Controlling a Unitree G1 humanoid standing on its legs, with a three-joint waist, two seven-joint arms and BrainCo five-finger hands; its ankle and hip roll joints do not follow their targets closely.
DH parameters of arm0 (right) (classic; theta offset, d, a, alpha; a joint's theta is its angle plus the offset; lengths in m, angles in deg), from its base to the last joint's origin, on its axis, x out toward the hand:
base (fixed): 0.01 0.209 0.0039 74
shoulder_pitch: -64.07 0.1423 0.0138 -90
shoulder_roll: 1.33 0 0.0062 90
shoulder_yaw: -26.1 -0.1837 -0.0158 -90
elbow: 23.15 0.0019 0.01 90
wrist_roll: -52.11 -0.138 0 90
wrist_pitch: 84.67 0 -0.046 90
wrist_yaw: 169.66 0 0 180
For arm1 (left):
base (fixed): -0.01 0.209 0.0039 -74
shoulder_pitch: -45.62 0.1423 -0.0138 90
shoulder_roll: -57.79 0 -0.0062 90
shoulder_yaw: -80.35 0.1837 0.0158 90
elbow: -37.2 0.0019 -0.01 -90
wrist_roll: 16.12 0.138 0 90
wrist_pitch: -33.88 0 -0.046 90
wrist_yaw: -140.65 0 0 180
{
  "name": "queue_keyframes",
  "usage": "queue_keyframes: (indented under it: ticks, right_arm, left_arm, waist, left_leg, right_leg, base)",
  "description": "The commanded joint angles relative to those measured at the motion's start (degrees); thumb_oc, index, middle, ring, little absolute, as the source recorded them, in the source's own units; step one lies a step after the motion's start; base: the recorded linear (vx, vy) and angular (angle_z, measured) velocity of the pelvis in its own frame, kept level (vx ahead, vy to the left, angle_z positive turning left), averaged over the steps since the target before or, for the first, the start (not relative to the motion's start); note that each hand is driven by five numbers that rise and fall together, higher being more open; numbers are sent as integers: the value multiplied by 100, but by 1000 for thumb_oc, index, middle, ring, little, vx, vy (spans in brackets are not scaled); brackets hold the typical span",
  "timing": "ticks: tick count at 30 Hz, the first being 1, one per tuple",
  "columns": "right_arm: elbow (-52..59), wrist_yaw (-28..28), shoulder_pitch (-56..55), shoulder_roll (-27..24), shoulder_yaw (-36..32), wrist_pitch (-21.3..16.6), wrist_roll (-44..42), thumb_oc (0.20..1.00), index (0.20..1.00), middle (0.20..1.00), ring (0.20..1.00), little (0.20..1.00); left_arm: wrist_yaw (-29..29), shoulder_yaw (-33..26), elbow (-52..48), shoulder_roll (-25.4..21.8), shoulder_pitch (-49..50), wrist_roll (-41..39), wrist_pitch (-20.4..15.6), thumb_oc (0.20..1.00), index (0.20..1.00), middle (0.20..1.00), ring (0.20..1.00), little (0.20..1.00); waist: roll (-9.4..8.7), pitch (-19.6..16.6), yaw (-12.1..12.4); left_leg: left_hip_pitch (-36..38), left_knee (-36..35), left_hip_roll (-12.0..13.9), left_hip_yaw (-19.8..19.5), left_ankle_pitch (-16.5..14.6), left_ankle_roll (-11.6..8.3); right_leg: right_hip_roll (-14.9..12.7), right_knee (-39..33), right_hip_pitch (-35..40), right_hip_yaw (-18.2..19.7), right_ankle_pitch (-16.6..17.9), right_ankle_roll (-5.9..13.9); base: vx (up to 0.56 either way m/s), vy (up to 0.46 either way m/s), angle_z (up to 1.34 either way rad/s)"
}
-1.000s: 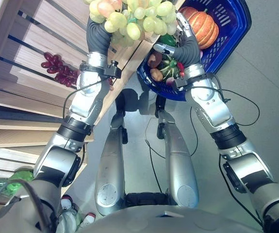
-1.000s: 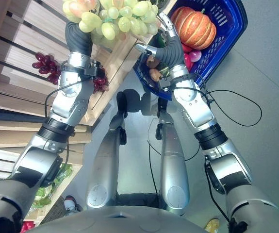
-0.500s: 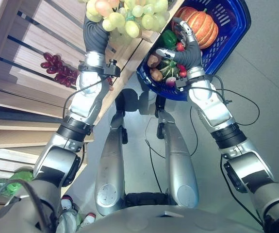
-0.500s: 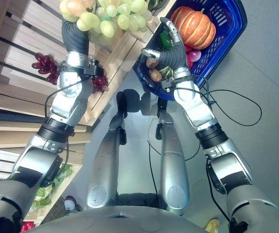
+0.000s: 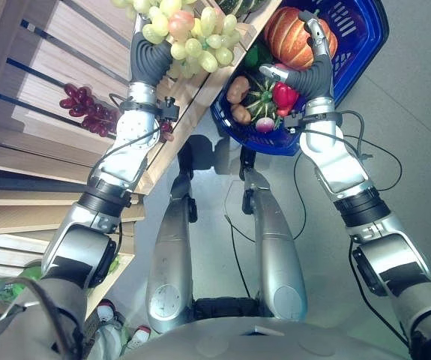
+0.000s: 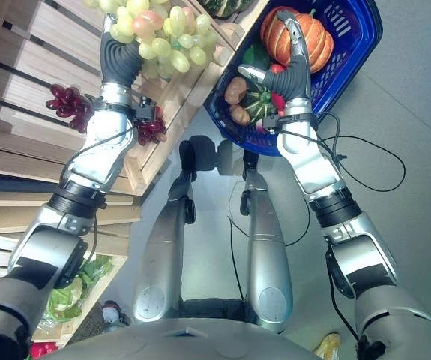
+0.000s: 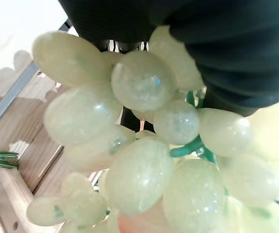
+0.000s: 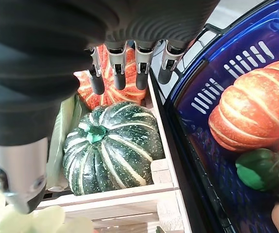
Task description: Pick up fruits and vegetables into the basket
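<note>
Green grapes [image 5: 189,34] hang bunched at left robot hand [image 5: 149,56], fingers hidden, over the shelf [image 5: 58,67]. Right robot hand [image 8: 129,60] straight-fingered, empty, above basket [image 5: 354,56]. Swing across, release low.

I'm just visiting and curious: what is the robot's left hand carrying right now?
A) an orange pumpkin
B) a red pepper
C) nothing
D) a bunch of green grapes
D: the left hand is up by the wooden shelf with the bunch of green grapes on it.
</note>
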Motion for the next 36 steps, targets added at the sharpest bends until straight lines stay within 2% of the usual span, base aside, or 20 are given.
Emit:
queue_keyframes:
  ticks: [1,11,25,36]
  right_arm:
    - [549,3,56,-113,42,-135,191,1000,1000,1000,1000,1000]
    - [363,-529,51,9,393,-65,-288,1000,1000,1000,1000,1000]
    - [180,-1398,175,-6,811,-91,-449,1000,1000,1000,1000,1000]
    - [197,-1256,391,75,902,-301,-351,1000,1000,1000,1000,1000]
  left_arm:
    - [82,-11,-81,16,-372,262,-190,200,200,200,200,200]
    - [211,182,-53,76,-305,318,-447,200,200,200,200,200]
    - [353,300,-316,26,-400,356,-537,200,200,200,200,200]
    - [694,473,-391,109,-505,240,-525,200,200,200,200,200]
  waist:
    - [248,-206,-156]
    - [252,-206,-131]
    - [248,-206,-67]
    - [242,-206,-46]
  left_leg:
    - [-2,367,-250,-34,-604,-85]
    - [20,337,-259,-40,-600,-86]
    - [45,322,-295,-93,-612,-96]
    - [44,317,-312,-125,-612,-91]
  right_leg:
    - [67,-333,505,-324,-129,489]
    - [79,-338,506,-324,-135,474]
    - [71,-345,558,-377,-184,458]
    - [70,-388,575,-388,-159,465]
  base:
    - [0,0,0]
    - [0,0,0]
    - [0,0,0]
    - [0,0,0]
